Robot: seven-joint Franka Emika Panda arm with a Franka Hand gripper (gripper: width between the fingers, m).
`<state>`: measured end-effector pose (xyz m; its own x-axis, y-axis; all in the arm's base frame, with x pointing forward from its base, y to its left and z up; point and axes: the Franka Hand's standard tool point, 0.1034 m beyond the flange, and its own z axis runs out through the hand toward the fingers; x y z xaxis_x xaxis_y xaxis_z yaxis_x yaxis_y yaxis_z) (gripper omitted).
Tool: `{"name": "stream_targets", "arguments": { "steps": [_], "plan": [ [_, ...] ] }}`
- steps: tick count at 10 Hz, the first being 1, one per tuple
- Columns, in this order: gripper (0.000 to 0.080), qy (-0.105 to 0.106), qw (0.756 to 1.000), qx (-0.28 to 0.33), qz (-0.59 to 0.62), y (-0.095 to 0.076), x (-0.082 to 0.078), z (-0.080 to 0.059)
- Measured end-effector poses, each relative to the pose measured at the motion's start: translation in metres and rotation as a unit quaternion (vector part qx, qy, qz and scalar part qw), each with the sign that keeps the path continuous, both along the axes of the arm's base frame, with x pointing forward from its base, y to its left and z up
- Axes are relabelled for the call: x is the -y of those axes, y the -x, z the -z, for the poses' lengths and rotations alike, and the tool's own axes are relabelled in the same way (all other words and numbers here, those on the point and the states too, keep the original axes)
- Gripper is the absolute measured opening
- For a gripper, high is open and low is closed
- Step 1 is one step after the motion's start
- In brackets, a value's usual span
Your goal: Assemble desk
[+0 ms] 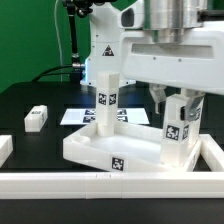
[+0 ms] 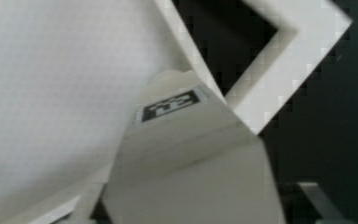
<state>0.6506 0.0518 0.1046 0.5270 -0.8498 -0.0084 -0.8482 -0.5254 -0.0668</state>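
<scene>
On the exterior view you have the desk top (image 1: 112,150) lying rim-up on the black counter (image 1: 40,95), pushed against the white border rail (image 1: 110,184) along the near edge. 3 legs stand upright in it: 1 leg (image 1: 105,98) at the far corner toward the exterior view's left, tag facing the camera, and 2 legs at the corners toward the exterior view's right. The gripper (image 1: 178,97) sits directly over one of those 2 legs, jaws down either side of its upper end; whether they actually pinch it cannot be told. A fourth leg (image 1: 36,118) lies loose on the counter, well apart, toward the exterior view's left. The marker board (image 1: 78,116) lies flat behind the top. The wrist view shows close white surfaces, 1 tag (image 2: 171,103) and some of the black counter.
</scene>
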Motion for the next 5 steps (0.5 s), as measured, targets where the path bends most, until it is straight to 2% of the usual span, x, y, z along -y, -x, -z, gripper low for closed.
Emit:
{"name": "stream_targets", "arguments": {
  "steps": [4, 5],
  "plan": [
    [0.0324, 0.001, 1.000, -0.001, -0.002, 0.0005, 0.0014, 0.0003],
    [0.0430, 0.001, 1.000, -0.001, -0.002, 0.0005, 0.0013, 0.0006]
  ]
}}
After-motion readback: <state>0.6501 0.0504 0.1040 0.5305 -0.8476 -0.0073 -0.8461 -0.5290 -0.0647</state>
